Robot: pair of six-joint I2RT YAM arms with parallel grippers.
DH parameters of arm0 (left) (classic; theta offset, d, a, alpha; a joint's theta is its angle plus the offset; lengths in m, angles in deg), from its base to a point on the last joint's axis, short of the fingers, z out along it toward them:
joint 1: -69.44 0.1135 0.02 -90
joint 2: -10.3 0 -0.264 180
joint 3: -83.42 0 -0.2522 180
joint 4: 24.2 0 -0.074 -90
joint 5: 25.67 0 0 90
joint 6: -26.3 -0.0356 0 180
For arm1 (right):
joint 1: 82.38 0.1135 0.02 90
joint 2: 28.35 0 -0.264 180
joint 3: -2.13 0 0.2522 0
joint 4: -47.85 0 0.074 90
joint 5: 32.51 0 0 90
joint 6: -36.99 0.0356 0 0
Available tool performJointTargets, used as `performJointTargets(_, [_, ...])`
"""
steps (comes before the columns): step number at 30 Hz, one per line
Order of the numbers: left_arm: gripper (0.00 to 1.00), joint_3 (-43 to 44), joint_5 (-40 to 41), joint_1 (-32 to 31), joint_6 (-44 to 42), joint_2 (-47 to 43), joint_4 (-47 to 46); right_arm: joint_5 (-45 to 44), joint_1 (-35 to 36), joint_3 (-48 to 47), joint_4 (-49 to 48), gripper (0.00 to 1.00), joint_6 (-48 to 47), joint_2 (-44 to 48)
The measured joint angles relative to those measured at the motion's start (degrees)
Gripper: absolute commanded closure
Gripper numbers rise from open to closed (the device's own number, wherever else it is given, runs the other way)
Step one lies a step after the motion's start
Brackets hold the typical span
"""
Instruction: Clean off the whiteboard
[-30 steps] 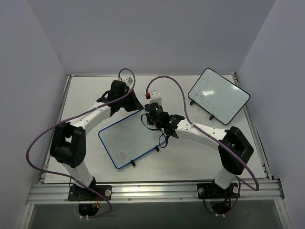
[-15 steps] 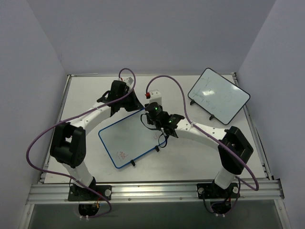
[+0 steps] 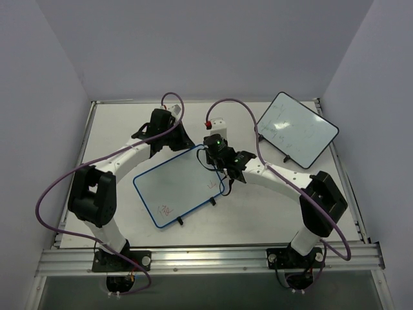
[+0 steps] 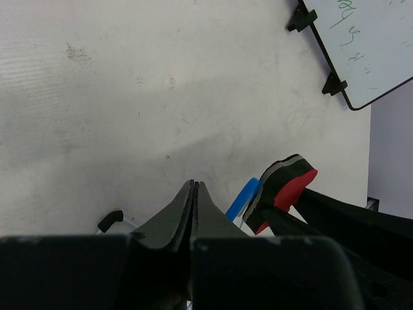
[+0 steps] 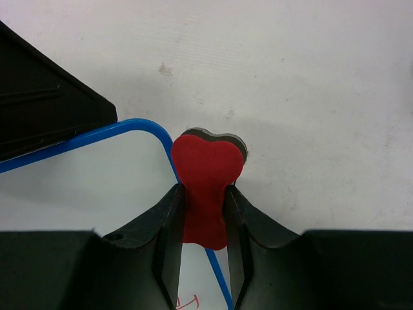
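While right gripper [image 5: 205, 194] clamps eraser [image 5: 205, 174] at blue board [image 3: 177, 184] corner, left gripper [image 4: 194, 188] pinched shut, empty: press flat, sweep toward red scribbles [image 3: 166, 210], overlap strokes.

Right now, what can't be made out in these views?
- Left wrist view: whether the shut left gripper pinches the whiteboard; its own body blocks that.
- Right wrist view: whether the eraser in the right gripper touches the whiteboard.
- Top view: red scribbles too small to read; right wrist view cuts them at its bottom edge.
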Motion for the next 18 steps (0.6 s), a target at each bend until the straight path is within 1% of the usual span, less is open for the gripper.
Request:
performJointTargets(4, [0.98,0.0,-0.02,-0.11,0.0,-0.02,0.0,-1.14,1.84,4.02,-1.95,1.0,0.04,2.47])
performJointTargets(11, [0.98,-1.73,0.24,-0.26,0.04,-1.36,-0.72,-2.45,7.45,19.04,-9.77,1.0,0.68,11.96])
performJointTargets(15, [0.98,-2.64,0.7,-0.26,0.07,-2.12,-1.09,-4.13,7.8,26.27,-14.84,1.0,1.33,15.98])
performJointTargets(18, [0.98,-2.93,0.98,-0.26,0.11,-2.19,-1.42,-5.16,7.85,28.37,-16.98,1.0,1.6,16.63])
